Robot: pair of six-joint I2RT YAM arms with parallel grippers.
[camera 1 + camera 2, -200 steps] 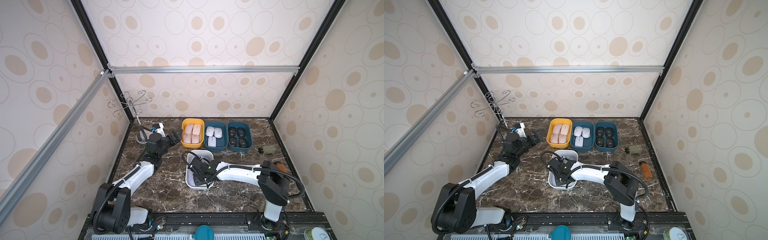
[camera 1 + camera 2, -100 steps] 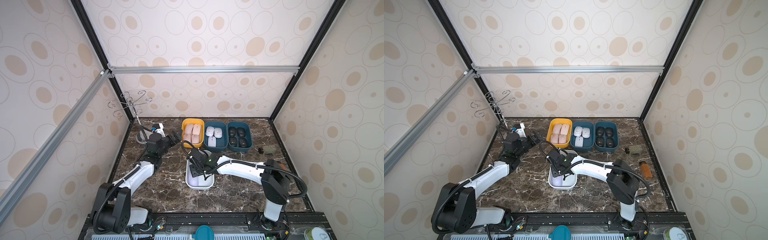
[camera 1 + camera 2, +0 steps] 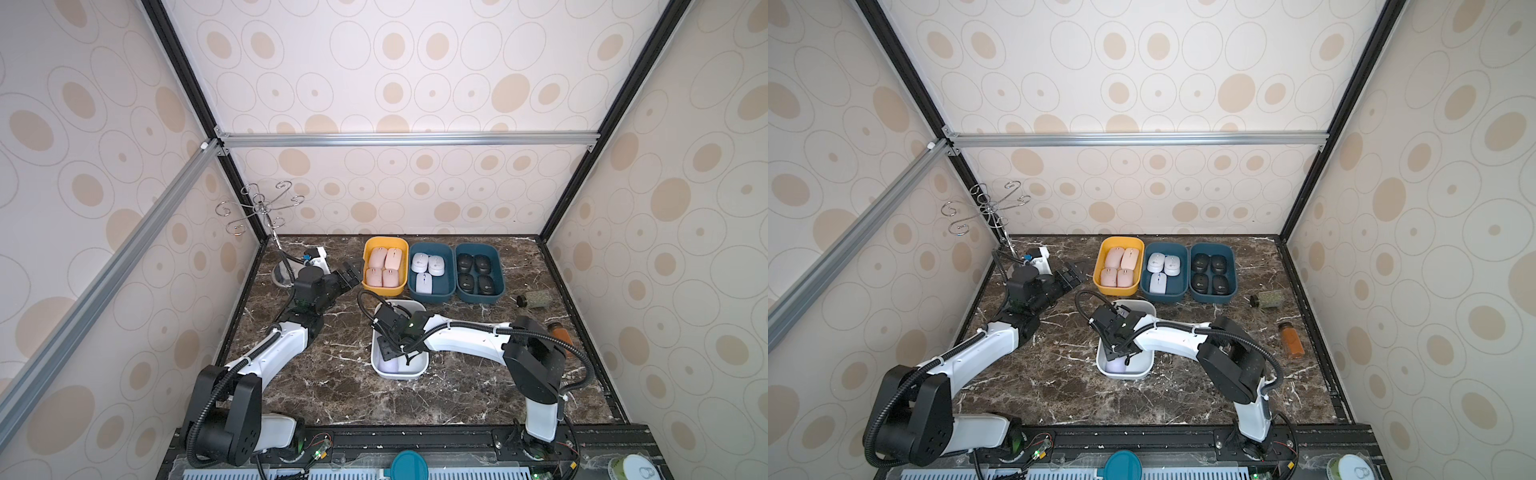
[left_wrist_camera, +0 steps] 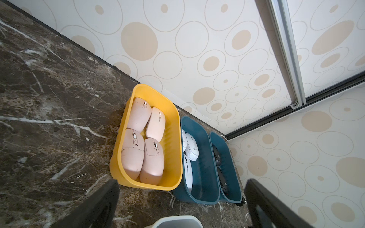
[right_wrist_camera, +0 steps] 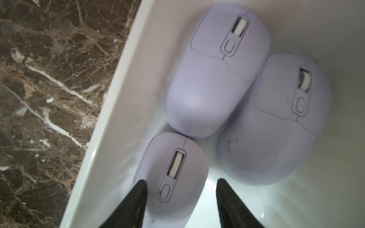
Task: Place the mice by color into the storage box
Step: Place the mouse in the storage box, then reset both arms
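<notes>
A: How does the left arm [image 3: 274,353] lie?
B: Stretched forward and raised, angled toward the back. The left hand [image 3: 348,277] has its fingers [image 4: 94,207] spread fully wide.
A: And the right arm [image 3: 465,338]?
B: It reaches across toward the middle, wrist [image 3: 411,326] bent down. The right hand [image 5: 181,182] points downward, its fingers [image 5: 134,201] partway apart.
</notes>
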